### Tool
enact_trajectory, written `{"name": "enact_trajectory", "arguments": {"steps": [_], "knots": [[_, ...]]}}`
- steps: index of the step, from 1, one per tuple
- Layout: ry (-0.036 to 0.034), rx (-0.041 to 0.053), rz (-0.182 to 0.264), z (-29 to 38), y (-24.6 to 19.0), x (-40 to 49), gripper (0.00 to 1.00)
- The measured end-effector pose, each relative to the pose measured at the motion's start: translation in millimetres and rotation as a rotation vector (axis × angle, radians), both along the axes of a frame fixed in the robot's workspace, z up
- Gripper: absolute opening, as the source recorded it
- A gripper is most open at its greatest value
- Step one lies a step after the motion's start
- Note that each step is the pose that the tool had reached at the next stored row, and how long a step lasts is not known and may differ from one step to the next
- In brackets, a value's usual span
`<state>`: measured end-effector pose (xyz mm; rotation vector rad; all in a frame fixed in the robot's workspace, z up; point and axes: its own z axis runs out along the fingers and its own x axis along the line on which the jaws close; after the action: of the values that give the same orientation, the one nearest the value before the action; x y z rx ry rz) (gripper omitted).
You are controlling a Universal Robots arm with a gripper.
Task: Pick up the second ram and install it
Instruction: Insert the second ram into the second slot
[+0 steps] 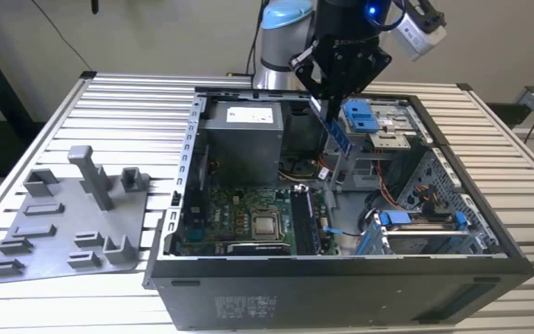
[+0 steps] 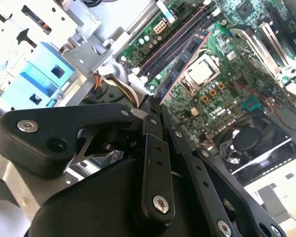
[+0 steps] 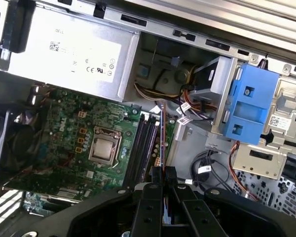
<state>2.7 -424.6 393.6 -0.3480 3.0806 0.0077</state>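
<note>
At a slant, the pincer [image 1: 324,103] clamps the second ram [image 1: 338,132], hanging below it.

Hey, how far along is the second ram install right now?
Pickup looks done: the gripper is shut on the second ram, held in the air over the open computer case. Left: the stick is not yet seated in the memory slots beside the processor.

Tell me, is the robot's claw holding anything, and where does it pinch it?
Yes. The gripper pinches the second ram by its upper end; the stick hangs down over the open computer case.
</note>
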Motion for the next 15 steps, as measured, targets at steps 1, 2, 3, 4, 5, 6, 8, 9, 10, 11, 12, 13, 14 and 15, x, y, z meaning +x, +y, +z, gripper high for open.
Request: {"name": "enact_trajectory", "arguments": {"steps": [1,2,3,4,5,6,8,9,10,11,12,13,14,15], "knots": [[0.0035,0.0019,-0.004,-0.2,0.0,0.0,0.14],[0.0067,0.0036,-0.008,-0.3,0.0,0.0,0.14],[0.0082,0.0044,-0.011,-0.3,0.0,0.0,0.14],[0.0107,0.0045,-0.014,-0.3,0.0,0.1,0.14],[0.0127,0.0044,-0.018,-0.3,0.0,0.2,0.14],[0.0129,0.0047,-0.025,-0.4,0.0,0.1,0.14],[0.0128,0.005,-0.055,-0.8,0.0,0.2,0.14],[0.0127,0.0052,-0.073,-1.0,0.0,0.2,0.14],[0.0127,0.0052,-0.091,-1.1,0.0,0.2,0.14],[0.0127,0.0053,-0.108,-1.3,0.0,0.2,0.14],[0.0126,0.0054,-0.127,-1.4,0.0,0.2,0.14],[0.0126,0.0055,-0.145,-1.5,0.0,0.2,0.14],[0.0126,0.0056,-0.163,-1.6,0.0,0.2,0.14],[0.0125,0.0058,-0.181,-1.8,0.0,0.2,0.14]]}}
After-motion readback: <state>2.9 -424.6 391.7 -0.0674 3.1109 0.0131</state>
